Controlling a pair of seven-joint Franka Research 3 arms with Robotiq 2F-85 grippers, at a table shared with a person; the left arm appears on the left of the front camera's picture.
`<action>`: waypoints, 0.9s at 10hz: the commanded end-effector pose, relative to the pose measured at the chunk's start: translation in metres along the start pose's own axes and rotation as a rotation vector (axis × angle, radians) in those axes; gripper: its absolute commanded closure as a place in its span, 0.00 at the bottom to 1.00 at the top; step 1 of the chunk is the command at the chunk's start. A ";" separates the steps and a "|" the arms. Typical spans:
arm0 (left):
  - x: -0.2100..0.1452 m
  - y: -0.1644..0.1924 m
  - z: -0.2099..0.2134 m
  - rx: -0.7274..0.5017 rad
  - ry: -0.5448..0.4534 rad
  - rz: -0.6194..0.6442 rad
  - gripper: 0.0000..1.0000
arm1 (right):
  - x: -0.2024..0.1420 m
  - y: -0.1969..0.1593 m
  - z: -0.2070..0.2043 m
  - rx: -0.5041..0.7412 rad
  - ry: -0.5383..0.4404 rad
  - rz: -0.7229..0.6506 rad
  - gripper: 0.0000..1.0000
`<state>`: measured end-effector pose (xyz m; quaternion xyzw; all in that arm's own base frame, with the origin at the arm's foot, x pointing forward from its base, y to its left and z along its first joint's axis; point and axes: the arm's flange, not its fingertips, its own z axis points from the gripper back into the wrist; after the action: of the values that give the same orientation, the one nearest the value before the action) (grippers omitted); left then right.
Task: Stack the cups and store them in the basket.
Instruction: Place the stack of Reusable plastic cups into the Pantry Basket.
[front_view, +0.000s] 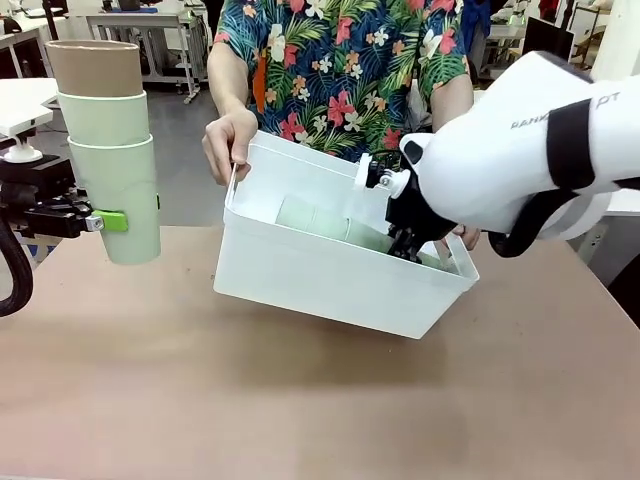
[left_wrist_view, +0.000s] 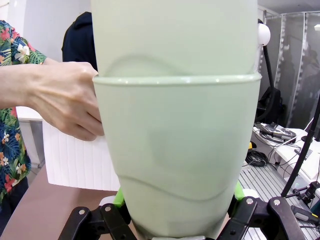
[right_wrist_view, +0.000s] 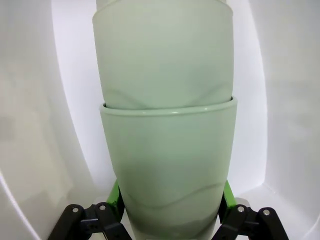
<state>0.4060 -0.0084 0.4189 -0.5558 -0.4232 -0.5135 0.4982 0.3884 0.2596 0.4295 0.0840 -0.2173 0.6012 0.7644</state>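
My left gripper (front_view: 118, 221) is shut on the lowest cup of an upright stack of three cups (front_view: 112, 150), held above the table's left side: two mint green, with a tan-brown cup (front_view: 95, 67) on top. In the left wrist view this stack (left_wrist_view: 177, 130) rises between the green pads (left_wrist_view: 120, 197). The white basket (front_view: 330, 280) is tilted with its opening towards me, and a person's hand (front_view: 228, 140) holds its rim. My right gripper (front_view: 405, 240) reaches inside, shut on a mint stack (front_view: 320, 222) lying on its side. In the right wrist view those cups (right_wrist_view: 167, 150) sit between white walls (right_wrist_view: 35, 125).
The person stands at the far edge behind the basket, with the other hand (front_view: 466, 236) partly hidden by my right arm. In the left wrist view the hand (left_wrist_view: 65, 102) grips the basket's rim (left_wrist_view: 75, 165). Bare brown tabletop (front_view: 300, 400) spreads in front.
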 end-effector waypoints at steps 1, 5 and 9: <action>0.005 -0.002 0.000 -0.002 -0.004 -0.010 0.16 | 0.010 0.001 -0.007 -0.025 0.003 -0.014 0.13; 0.005 -0.002 0.000 -0.002 -0.004 -0.010 0.16 | 0.010 0.005 -0.011 -0.006 0.021 -0.009 0.13; 0.005 -0.002 0.000 -0.002 -0.004 -0.010 0.16 | 0.008 0.008 -0.007 0.017 -0.017 -0.014 0.00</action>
<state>0.4060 -0.0084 0.4189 -0.5559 -0.4232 -0.5135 0.4982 0.3868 0.2706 0.4221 0.0842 -0.2140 0.6052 0.7622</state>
